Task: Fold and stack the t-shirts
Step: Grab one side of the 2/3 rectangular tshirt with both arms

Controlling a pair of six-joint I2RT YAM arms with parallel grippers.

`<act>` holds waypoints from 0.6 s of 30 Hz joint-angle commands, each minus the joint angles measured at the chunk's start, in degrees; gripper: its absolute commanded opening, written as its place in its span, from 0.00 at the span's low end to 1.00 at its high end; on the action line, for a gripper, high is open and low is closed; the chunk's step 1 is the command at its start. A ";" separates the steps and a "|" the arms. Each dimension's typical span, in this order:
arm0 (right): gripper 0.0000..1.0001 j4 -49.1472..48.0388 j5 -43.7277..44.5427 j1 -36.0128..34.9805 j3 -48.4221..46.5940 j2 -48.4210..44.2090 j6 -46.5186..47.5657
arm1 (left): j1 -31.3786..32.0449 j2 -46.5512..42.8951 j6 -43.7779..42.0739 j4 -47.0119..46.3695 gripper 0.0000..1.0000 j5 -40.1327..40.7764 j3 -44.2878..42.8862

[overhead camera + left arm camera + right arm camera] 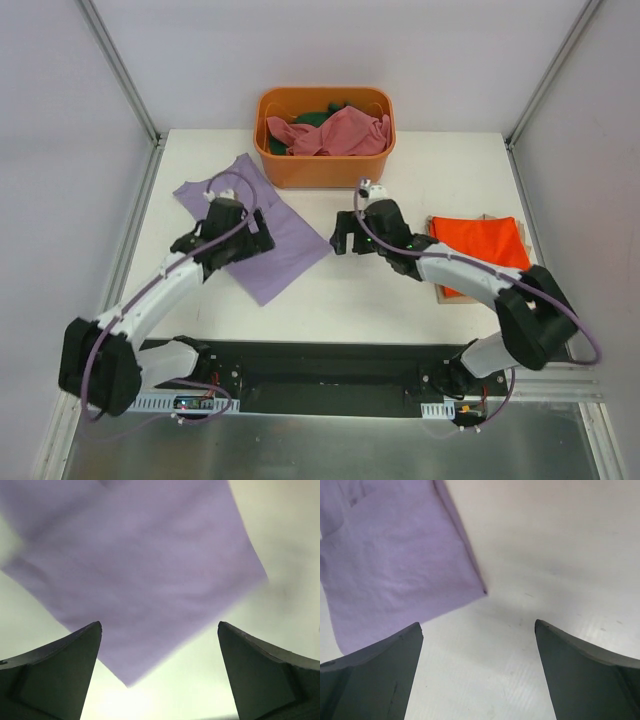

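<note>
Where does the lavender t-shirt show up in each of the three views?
Top external: the lavender t-shirt lies spread out, left of centre.
Left wrist: the lavender t-shirt fills the upper part, one corner pointing down.
Right wrist: the lavender t-shirt fills the upper left, one corner near the centre.
Shared landmark: the white table, bare beside the cloth in all three.

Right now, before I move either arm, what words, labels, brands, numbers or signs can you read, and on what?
None can be read.
The lavender t-shirt, the orange-red t-shirt, the pink t-shirt and the orange tub show no print.
Any marking on the left arm's base or the right arm's base is too small to tell.
</note>
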State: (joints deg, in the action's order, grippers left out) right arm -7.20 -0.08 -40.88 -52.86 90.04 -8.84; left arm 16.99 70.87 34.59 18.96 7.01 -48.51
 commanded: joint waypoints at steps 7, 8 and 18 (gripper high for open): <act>0.96 -4.75 -7.82 2.30 4.35 -9.72 -3.81 | 14.65 -24.28 18.14 4.33 0.96 -7.45 22.66; 0.96 -4.75 -9.49 2.39 4.08 -8.40 -4.34 | 14.65 -25.33 18.67 4.42 0.93 -7.36 24.06; 0.99 -0.54 -13.72 2.21 -2.86 4.52 -9.96 | 14.65 -16.57 19.90 1.53 0.49 -5.16 25.75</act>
State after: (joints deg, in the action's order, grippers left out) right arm -8.43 -11.16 -38.50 -51.51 92.12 -15.66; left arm 31.46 50.43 52.64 22.61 0.71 -22.52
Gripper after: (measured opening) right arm 0.987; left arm 0.552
